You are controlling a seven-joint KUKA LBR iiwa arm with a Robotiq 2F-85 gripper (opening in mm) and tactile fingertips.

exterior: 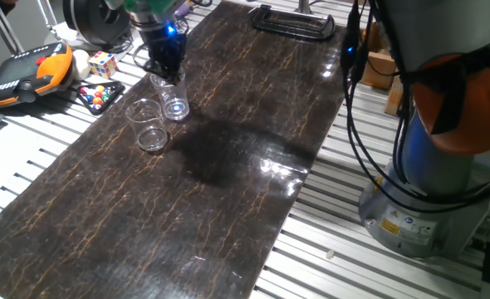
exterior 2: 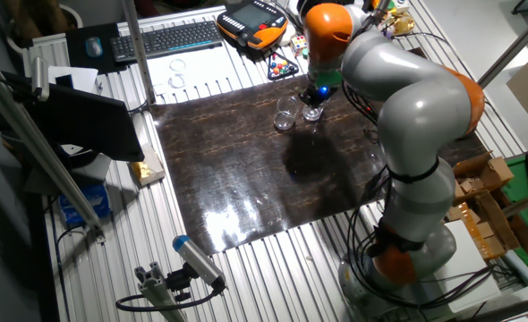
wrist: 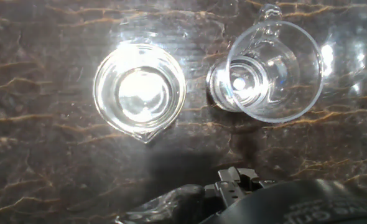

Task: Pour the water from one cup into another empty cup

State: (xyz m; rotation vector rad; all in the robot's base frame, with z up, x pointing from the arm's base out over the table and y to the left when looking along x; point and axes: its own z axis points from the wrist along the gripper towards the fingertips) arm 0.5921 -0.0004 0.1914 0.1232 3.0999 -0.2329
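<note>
KUKA iiwa arm [exterior 2: 407,116] reaching from its base across the table, wrist bent downward, the two-finger gripper [exterior: 165,68] pointing straight down, blue light lit, finger spacing not discernible.

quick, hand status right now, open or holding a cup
Hand: right above the taller cup, possibly at its rim; not holding a cup; cannot be told whether it is open or closed.

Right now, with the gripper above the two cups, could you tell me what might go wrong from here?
1. The taller cup and the shorter cup stand close together, so the gripper could bump the shorter one while closing.
2. Both are clear, smooth glass on a glossy mat; the grip may slip during tilting.
3. The water is barely visible, making the pour hard to judge.
</note>
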